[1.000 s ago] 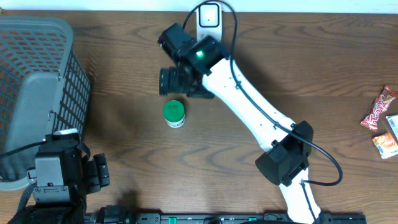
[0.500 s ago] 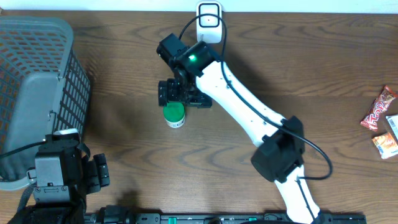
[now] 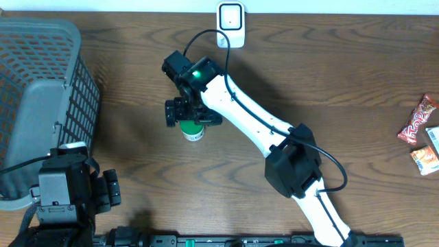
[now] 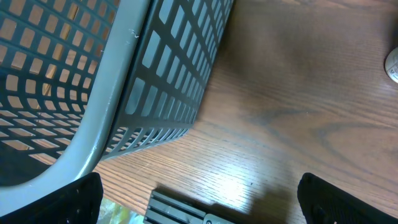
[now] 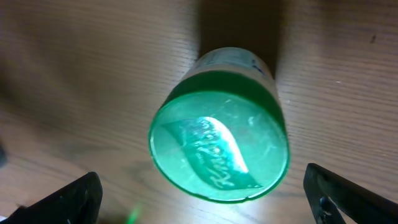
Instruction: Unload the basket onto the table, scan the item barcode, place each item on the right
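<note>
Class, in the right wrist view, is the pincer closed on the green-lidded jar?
No, the right pincer stands wide open, its fingertips clear of the green-lidded jar on both sides.

A mock shop checkout: wooden table (image 3: 343,75), grey shopping basket (image 3: 84,89), white scanner (image 3: 230,16), wrapped snacks (image 3: 418,122).

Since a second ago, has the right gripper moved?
Yes. The right gripper moved left and toward the robot, away from the scanner, and now sits over the jar.
</note>
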